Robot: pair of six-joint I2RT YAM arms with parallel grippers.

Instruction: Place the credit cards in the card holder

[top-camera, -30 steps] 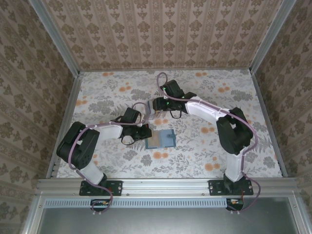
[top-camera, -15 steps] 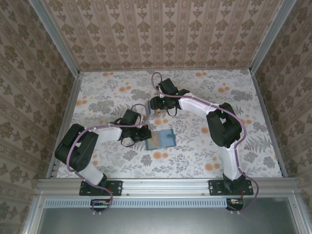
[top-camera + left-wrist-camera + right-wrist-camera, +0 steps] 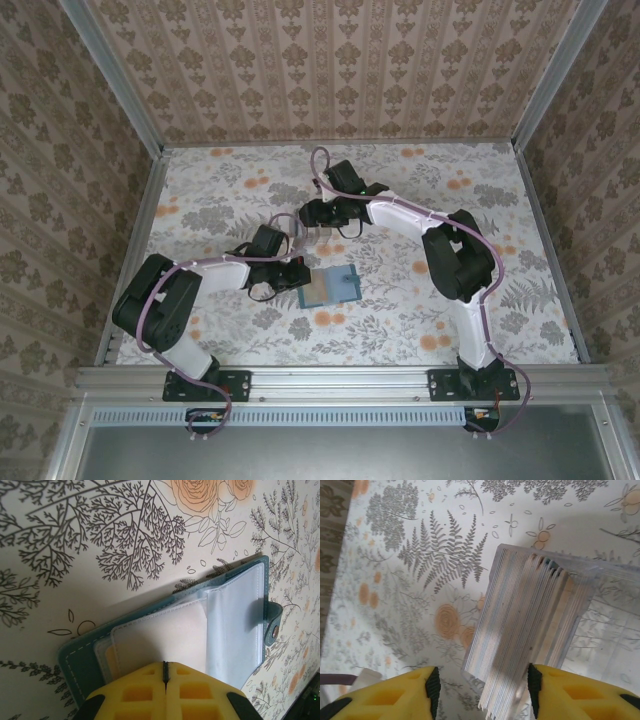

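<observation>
The card holder (image 3: pixel 80 665) lies open on the table, teal with clear sleeves, a yellow card (image 3: pixel 111 662) tucked in one sleeve. My left gripper (image 3: pixel 165 666) is shut, its tips resting on the sleeves. In the top view the card holder (image 3: pixel 332 287) sits mid-table with the left gripper (image 3: pixel 298 272) at its left edge. The credit cards (image 3: pixel 530 630) stand on edge as a thick stack in a clear plastic box (image 3: pixel 580 562). My right gripper (image 3: pixel 483 690) is open and straddles the stack, its right pad (image 3: pixel 534 685) at the stack's side, its left pad (image 3: pixel 432 690) apart.
The floral table (image 3: pixel 450 300) is walled by patterned panels on three sides, with a metal rail along the near edge. The clear box (image 3: pixel 318 236) sits just behind the card holder. Both arms reach toward the table's middle.
The right arm has swung left and down over the clear box, and its jaws have narrowed around the card stack. The left gripper stays shut on the card holder.
</observation>
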